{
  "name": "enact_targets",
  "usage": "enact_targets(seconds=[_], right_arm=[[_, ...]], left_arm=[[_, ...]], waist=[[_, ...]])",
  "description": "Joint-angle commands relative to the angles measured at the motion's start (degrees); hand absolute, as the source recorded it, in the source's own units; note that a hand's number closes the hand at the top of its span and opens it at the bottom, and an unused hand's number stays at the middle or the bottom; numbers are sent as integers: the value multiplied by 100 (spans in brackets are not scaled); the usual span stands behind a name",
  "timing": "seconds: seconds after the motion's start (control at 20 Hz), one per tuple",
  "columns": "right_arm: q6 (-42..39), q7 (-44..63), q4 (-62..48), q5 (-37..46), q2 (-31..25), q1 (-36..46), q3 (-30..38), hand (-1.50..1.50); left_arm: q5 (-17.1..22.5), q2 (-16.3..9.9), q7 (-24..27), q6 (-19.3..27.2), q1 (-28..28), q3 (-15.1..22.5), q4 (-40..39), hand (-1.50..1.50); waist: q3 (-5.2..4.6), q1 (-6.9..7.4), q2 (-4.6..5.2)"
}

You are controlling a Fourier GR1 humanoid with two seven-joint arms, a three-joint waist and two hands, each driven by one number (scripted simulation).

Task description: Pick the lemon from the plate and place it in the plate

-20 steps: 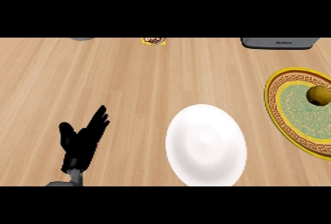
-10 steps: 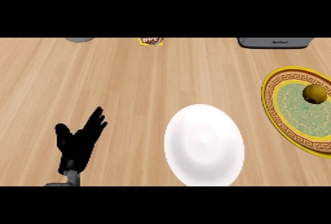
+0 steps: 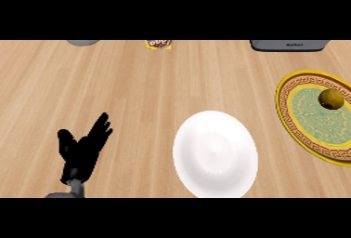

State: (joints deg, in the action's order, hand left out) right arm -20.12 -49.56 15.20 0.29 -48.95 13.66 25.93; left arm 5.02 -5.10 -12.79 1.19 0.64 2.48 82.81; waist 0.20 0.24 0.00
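Robot's left hand (image 3: 81, 151) showing at the counter's lower left

The hand is appearing matte black all over, with slim tapering fingers and a shorter, thicker thumb; a narrow grey wrist is joining it to a grey forearm (image 3: 66, 194) at the view's lower edge.

The tabletop (image 3: 171, 83) is light brown wood with thin darker lines running across it. The white plate (image 3: 215, 153) is plain, with no pattern at all. The other plate (image 3: 305, 125) has a bright yellow rim, then a dark brown ring with a gold zigzag pattern, and a soft green middle with pale swirls. The lemon (image 3: 332, 98) on it is dark yellow, almost brownish. The left hand (image 3: 82, 148) is all black, and the bit of arm under it is grey. At the top edge there is a small yellow and red thing (image 3: 158, 44), a grey box (image 3: 288, 45) and a grey round thing (image 3: 83, 42).
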Motion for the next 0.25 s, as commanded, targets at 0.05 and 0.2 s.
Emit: enact_targets(seconds=[0.05,0.2], right_arm=[[-312,-833,196,-17,229,-539,-83,-150],[-382,-706,192,-3,26,-499,-110,-150]], left_arm=[[-4,-44,52,-58,-108,-127,-352,0],[-57,71,-155,35,57,27,-3,0]], waist=[[-16,-40,2],[-13,-10,1]])
